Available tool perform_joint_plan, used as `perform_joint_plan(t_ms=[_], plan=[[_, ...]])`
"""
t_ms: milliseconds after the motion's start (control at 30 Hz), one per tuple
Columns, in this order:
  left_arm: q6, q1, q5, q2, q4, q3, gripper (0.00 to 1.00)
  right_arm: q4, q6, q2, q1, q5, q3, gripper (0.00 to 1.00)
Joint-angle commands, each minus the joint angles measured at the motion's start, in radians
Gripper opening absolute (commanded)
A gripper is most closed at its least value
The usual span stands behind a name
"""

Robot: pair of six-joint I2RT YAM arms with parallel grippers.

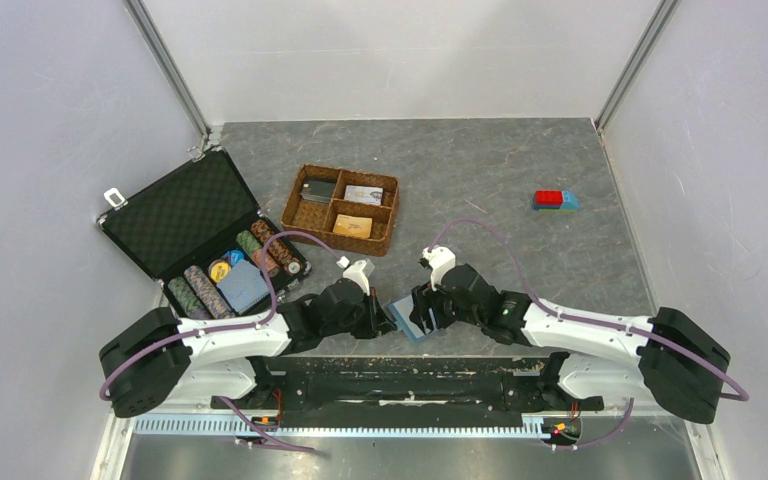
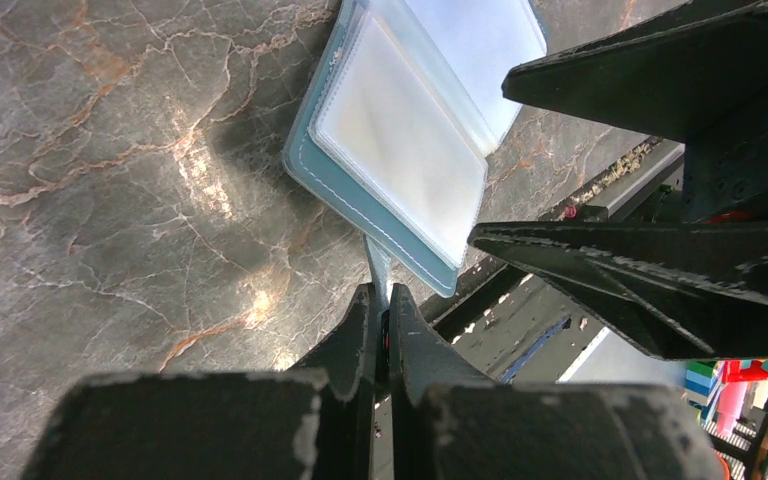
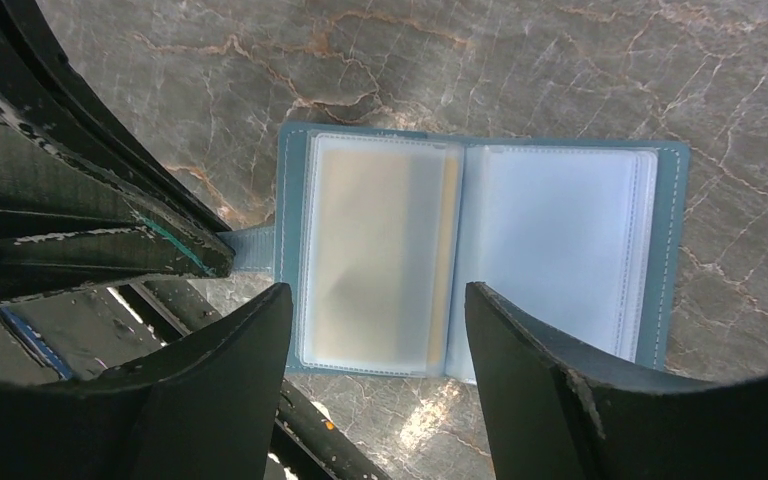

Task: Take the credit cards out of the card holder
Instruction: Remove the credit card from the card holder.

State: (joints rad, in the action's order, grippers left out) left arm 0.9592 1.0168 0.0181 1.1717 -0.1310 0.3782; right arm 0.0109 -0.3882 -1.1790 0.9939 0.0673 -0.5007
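Note:
The light-blue card holder point(image 1: 407, 320) lies open near the table's front edge, between both grippers. In the right wrist view it point(image 3: 560, 240) shows two frosted sleeves. A credit card point(image 3: 380, 250) with a yellowish-orange tint shows through the left sleeve. My left gripper point(image 1: 384, 318) is shut on the holder's small closing tab point(image 2: 378, 262) at the holder's edge point(image 2: 400, 130). My right gripper point(image 1: 426, 308) is open just above the holder, with one finger on each side of the left sleeve point(image 3: 375, 292), and holds nothing.
A brown wicker tray point(image 1: 305, 215) with cards in its compartments stands behind the grippers. An open black case point(image 1: 175, 215) with poker chips is at the left. A red and blue block point(image 1: 554, 200) lies at the far right. The table's front edge runs just below the holder.

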Motion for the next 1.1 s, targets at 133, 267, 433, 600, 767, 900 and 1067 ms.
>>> perform_joint_plan(t_ms=[133, 267, 433, 600, 767, 900, 1067], plan=[[-0.036, 0.004, 0.008, -0.008, -0.042, 0.008, 0.02, -0.034, 0.027, -0.042, 0.049, 0.081, 0.002, 0.69], [-0.033, 0.004, 0.007, -0.008, -0.048, 0.005, 0.02, -0.043, 0.028, -0.067, 0.063, 0.093, -0.001, 0.70], [-0.031, 0.005, 0.009, -0.008, -0.048, 0.002, 0.02, -0.043, 0.029, -0.089, 0.086, 0.112, -0.004, 0.71], [-0.031, 0.003, 0.008, -0.009, -0.050, 0.001, 0.02, -0.035, 0.028, -0.109, 0.107, 0.144, -0.008, 0.71], [-0.031, 0.004, 0.008, -0.009, -0.052, -0.003, 0.02, 0.021, 0.020, -0.104, 0.121, 0.210, -0.030, 0.64], [-0.031, 0.005, 0.009, -0.010, -0.051, -0.007, 0.02, 0.042, 0.021, -0.071, 0.121, 0.247, -0.036, 0.62], [-0.030, 0.005, 0.007, -0.012, -0.052, -0.009, 0.02, 0.068, 0.020, -0.052, 0.121, 0.276, -0.042, 0.62]])
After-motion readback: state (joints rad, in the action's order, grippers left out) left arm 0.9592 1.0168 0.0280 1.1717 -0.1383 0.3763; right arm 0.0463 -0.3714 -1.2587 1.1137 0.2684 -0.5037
